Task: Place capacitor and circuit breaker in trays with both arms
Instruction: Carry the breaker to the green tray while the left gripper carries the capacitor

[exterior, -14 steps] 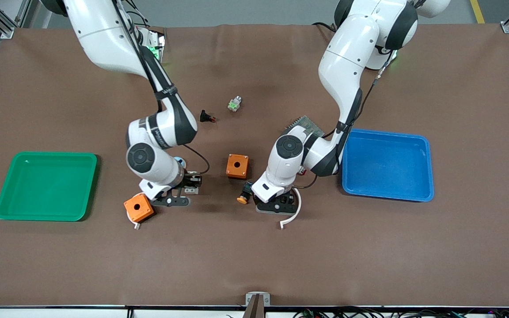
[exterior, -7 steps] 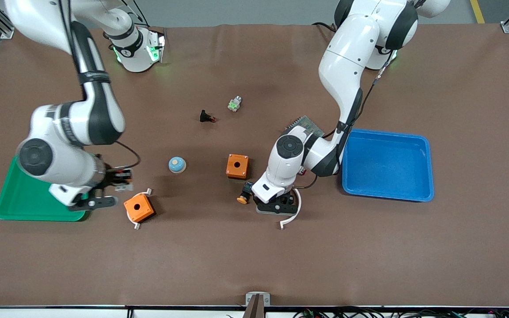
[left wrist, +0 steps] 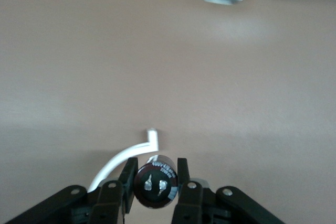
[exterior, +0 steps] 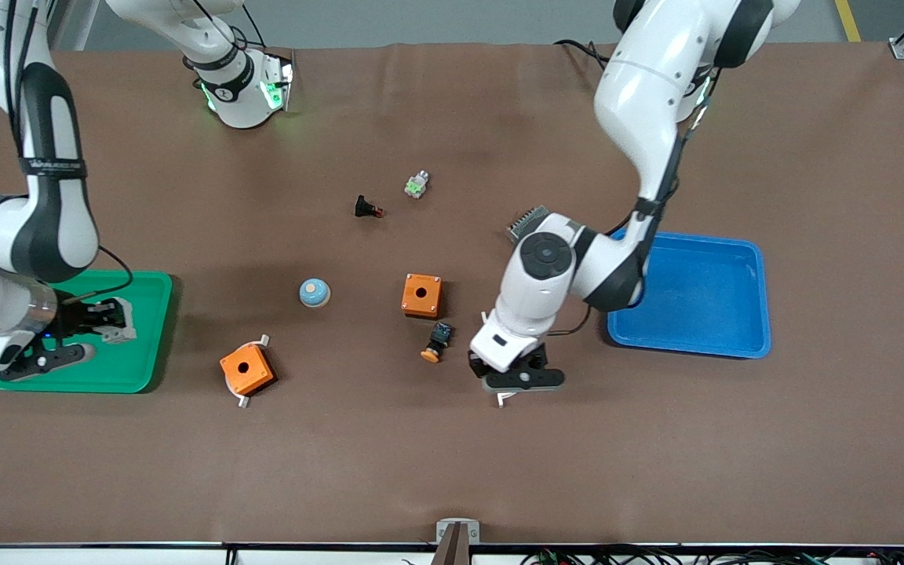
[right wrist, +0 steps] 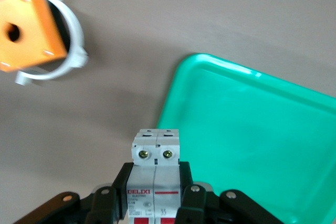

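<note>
My right gripper point(exterior: 89, 333) is shut on the circuit breaker point(exterior: 117, 330), a white-grey block with red at its base. It holds the breaker in the air over the edge of the green tray point(exterior: 146, 284). In the right wrist view the breaker point(right wrist: 156, 179) sits upright between the fingers, with the tray point(right wrist: 252, 145) below. My left gripper point(exterior: 521, 379) is shut on the capacitor point(left wrist: 156, 183), a small black cylinder with two silvery pins. It holds it well above the brown cloth by a white curved strip point(left wrist: 122, 160). In the front view the hand hides the capacitor.
A blue tray point(exterior: 750, 259) lies at the left arm's end. On the cloth are two orange boxes point(exterior: 421, 295) point(exterior: 246, 367), an orange-capped push-button point(exterior: 436, 342), a blue dome point(exterior: 315, 293), a small black switch point(exterior: 367, 208), a green-white part point(exterior: 417, 185) and a grey finned part point(exterior: 526, 222).
The right arm has swung from the middle of the table to the green tray, carrying the breaker. The left gripper has shifted toward the front camera and the blue tray.
</note>
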